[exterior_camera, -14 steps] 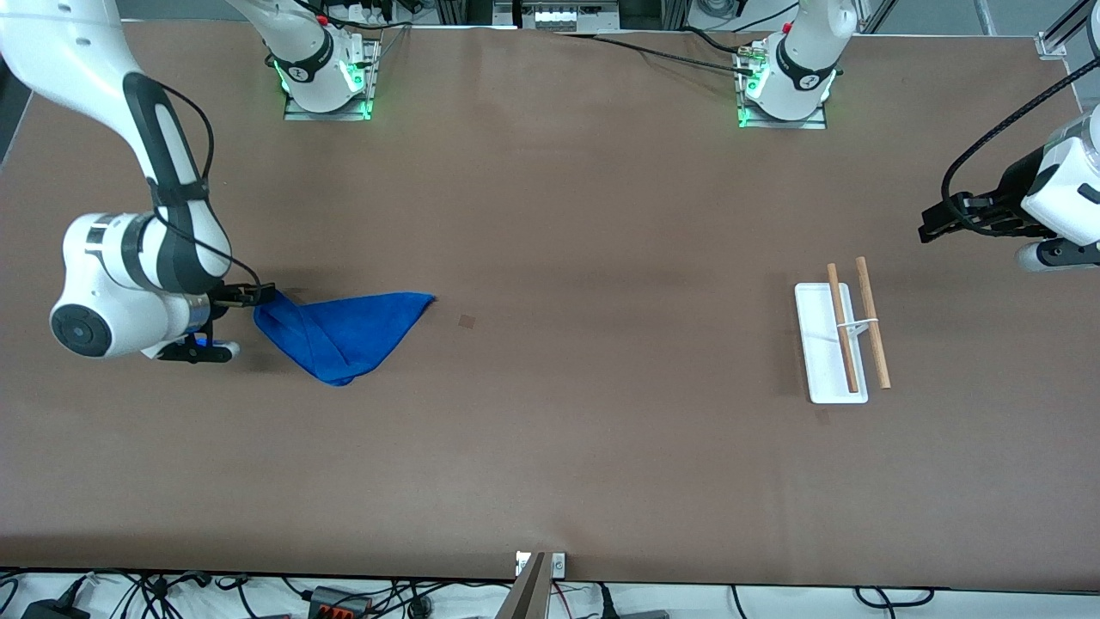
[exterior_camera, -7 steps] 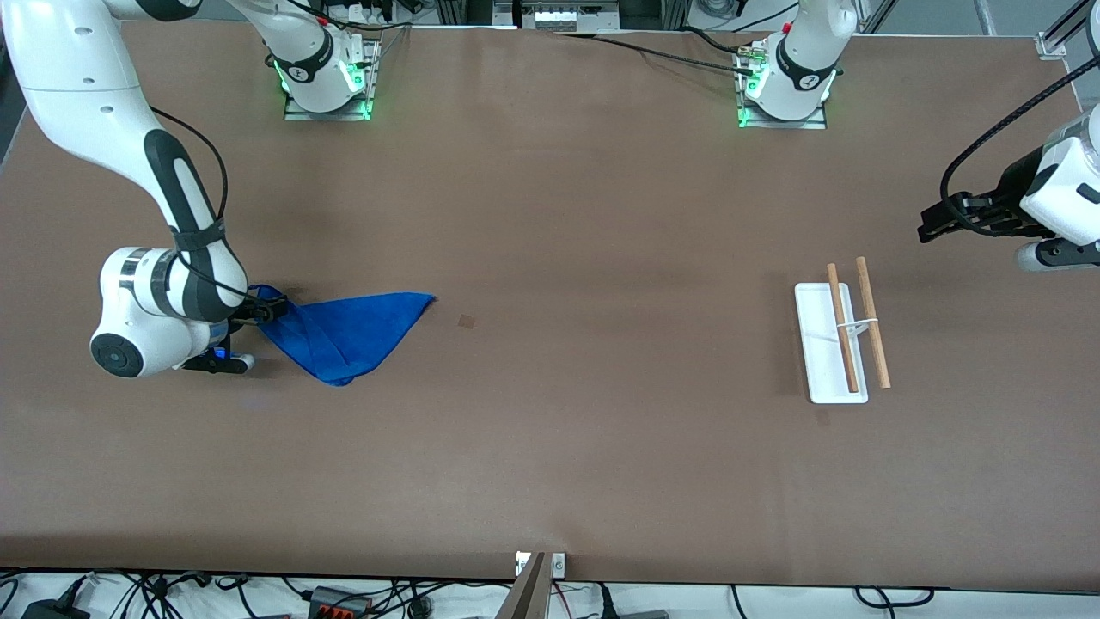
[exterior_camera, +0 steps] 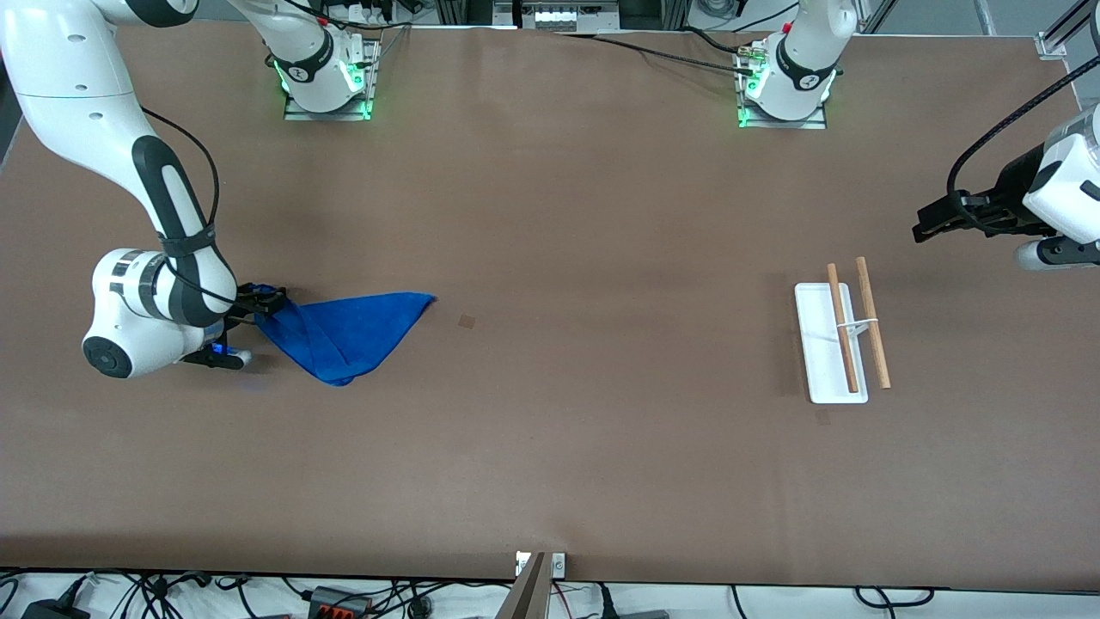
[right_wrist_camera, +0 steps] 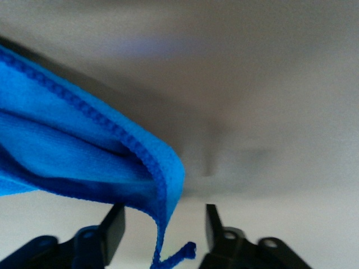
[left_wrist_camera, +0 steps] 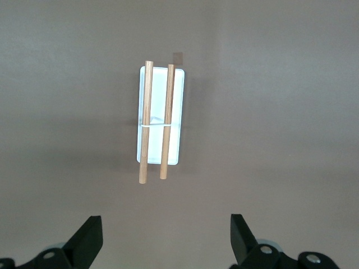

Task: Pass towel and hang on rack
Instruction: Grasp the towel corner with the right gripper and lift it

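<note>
The blue towel (exterior_camera: 344, 331) lies folded in a triangle on the table toward the right arm's end. My right gripper (exterior_camera: 271, 301) is low at the towel's corner. In the right wrist view the towel's hemmed corner (right_wrist_camera: 67, 145) hangs between the fingers of the right gripper (right_wrist_camera: 162, 230), which stand apart with gaps on both sides. The rack (exterior_camera: 821, 361), a white base with two wooden rods, stands toward the left arm's end. My left gripper (exterior_camera: 924, 225) waits open and empty in the air beside it. The left wrist view shows the rack (left_wrist_camera: 160, 120) ahead of the left gripper (left_wrist_camera: 166, 241).
Bare brown table lies between the towel and the rack. A small dark mark (exterior_camera: 467, 321) sits on the table just past the towel's tip. The arm bases (exterior_camera: 326, 82) stand along the table's edge farthest from the front camera.
My right arm has lowered its gripper at the towel's corner. The left gripper has barely shifted.
</note>
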Tool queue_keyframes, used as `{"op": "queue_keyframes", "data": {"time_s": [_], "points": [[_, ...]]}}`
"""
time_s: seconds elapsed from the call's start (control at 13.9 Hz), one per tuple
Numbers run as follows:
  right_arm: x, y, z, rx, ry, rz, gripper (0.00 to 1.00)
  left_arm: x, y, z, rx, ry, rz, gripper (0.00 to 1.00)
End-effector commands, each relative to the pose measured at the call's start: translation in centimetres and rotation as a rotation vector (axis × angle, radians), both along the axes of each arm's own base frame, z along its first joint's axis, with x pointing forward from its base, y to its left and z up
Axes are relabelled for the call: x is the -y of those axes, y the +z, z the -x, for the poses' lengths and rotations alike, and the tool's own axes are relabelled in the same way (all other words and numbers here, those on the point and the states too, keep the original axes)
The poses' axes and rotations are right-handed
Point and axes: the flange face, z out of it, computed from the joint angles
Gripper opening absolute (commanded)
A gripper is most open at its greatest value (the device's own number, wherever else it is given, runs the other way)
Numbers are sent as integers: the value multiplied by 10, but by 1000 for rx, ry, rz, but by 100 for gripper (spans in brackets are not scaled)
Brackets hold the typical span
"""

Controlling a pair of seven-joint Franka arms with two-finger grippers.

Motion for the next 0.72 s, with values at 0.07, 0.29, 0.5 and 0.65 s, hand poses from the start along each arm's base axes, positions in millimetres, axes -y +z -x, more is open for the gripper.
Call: {"op": "queue_keyframes", "data": {"time_s": [0.07,0.29,0.5,0.65], "points": [[2,2,-1,-8,-4,-27,14,-2,7,-4,-13,-13,20,100],[-2,15,-6,-22,7,-41,0,-2,5,-3,-28,-11,18,100],[-21,69,-31,-29,110,-133,0,0,3,-4,-32,-11,18,100],[-36,130,-53,5,121,-216,0,9,4,-4,-32,-19,13,100]]}}
